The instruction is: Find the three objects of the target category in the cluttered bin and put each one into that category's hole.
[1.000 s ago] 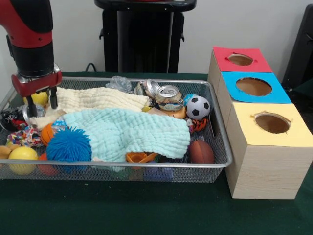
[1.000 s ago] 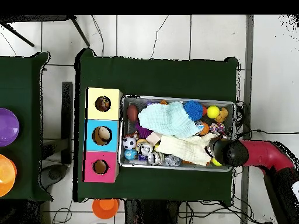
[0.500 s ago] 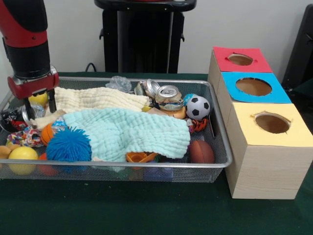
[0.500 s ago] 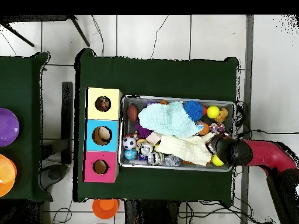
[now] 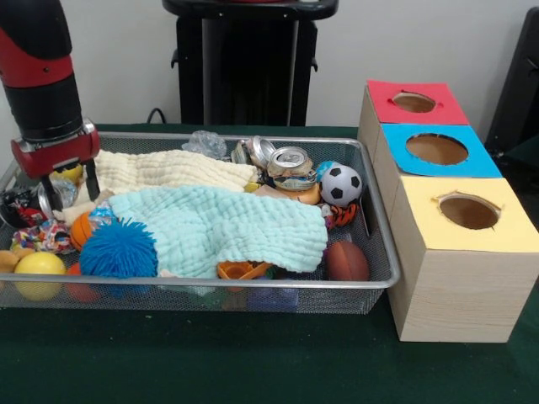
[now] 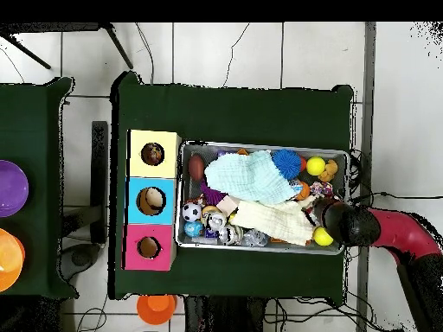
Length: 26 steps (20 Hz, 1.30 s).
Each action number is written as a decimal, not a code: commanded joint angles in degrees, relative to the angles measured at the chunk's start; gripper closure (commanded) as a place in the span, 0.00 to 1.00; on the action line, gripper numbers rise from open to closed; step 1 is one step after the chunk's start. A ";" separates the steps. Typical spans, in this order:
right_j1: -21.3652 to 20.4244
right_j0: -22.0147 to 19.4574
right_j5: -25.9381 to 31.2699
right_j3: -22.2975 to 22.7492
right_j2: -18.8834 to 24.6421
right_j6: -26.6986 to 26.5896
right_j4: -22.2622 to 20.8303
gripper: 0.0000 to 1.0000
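Sitting on the dark green tabletop (image 5: 253, 362), the wire bin (image 5: 375, 278) is packed. Front view: a mint cloth (image 5: 227, 227) covers the middle, a cream cloth (image 5: 168, 171) lies at its 12 o'clock, and a blue spiky ball (image 5: 118, 250) rests on its 8 o'clock edge. Crushed cans (image 5: 290, 164) and a small soccer ball (image 5: 341, 185) sit toward the 2 o'clock corner, a brown football (image 5: 347, 262) at 4 o'clock. Can labels are too small to read.

One knotted rope toy (image 5: 40, 234) shows at the bin's 9 o'clock end, beside an orange ball (image 5: 80, 229) and above a yellow ball (image 5: 38, 273). The other two rope toys can't be picked out.

Gripper (image 5: 66, 187) hangs over that 9 o'clock end, jaws parted and holding nothing, with a yellow ball (image 5: 67, 173) behind them.

Three wooden boxes stand at the bin's 3 o'clock side, each with a round hole: red top (image 5: 417, 102), blue top (image 5: 436, 150), yellow top (image 5: 465, 212). Overhead, something lies inside the blue (image 6: 151, 201) and yellow (image 6: 153, 154) boxes; can't tell what.
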 commanded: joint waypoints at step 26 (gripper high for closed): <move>0.32 0.01 -8.93 -6.93 4.21 -7.78 -8.89 0.00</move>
